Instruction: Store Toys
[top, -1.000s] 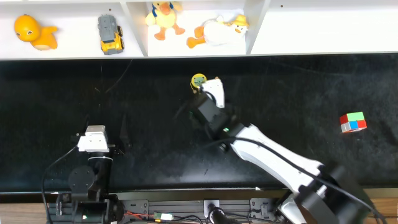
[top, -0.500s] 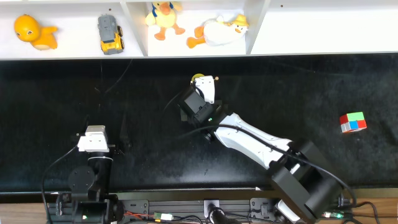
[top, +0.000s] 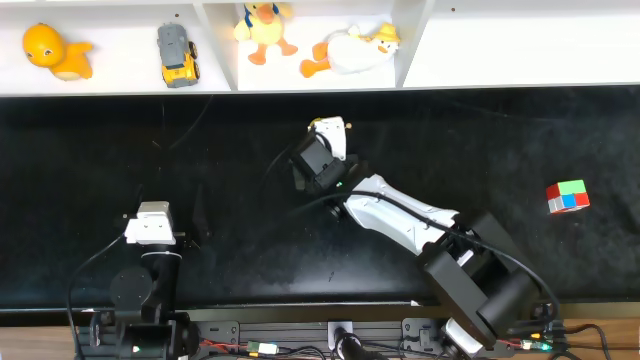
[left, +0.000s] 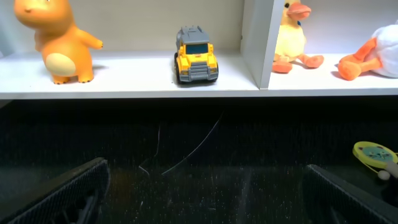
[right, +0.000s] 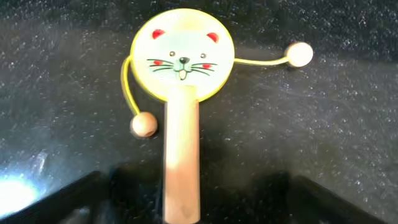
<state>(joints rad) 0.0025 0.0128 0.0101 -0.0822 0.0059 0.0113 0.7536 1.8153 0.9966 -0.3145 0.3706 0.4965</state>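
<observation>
Left gripper (left: 205, 200): hangs low over the black mat (top: 220, 150) close to its own base. Fingers spread wide, nothing between them.

Right gripper (right: 191, 208): reaches across to the mat's middle, directly above the rattle drum (right: 182, 59). Fingers wide apart, one on each side of the wooden handle (right: 181, 165), neither touching it.

Rattle drum: lies flat on the mat, face up, handle pointing back toward the right gripper. Round pale face with a yellow rim. Only marking is a painted cat face with red ears, red cheeks, black whiskers and a small tongue. Two wooden beads on yellow cords: one bead (right: 143, 125) just beside the handle, the other (right: 300, 53) flung out to the far side. Seen from the left wrist as a yellow-rimmed disc (left: 373, 154) on the mat, short of the shelf.

Colour cube (top: 567, 196): on the mat, well apart, off to the right side. Red, green and blue faces showing.

Farthest back, the white shelf (top: 500, 60), split by upright dividers. Left bay holds an orange figure (left: 59, 37) and, beside it, a yellow truck (left: 196, 55), nose toward the mat. Next bay holds a yellow duck plush (left: 292, 34), upright, and a white plush (top: 350, 50) with orange feet lying on its side.
</observation>
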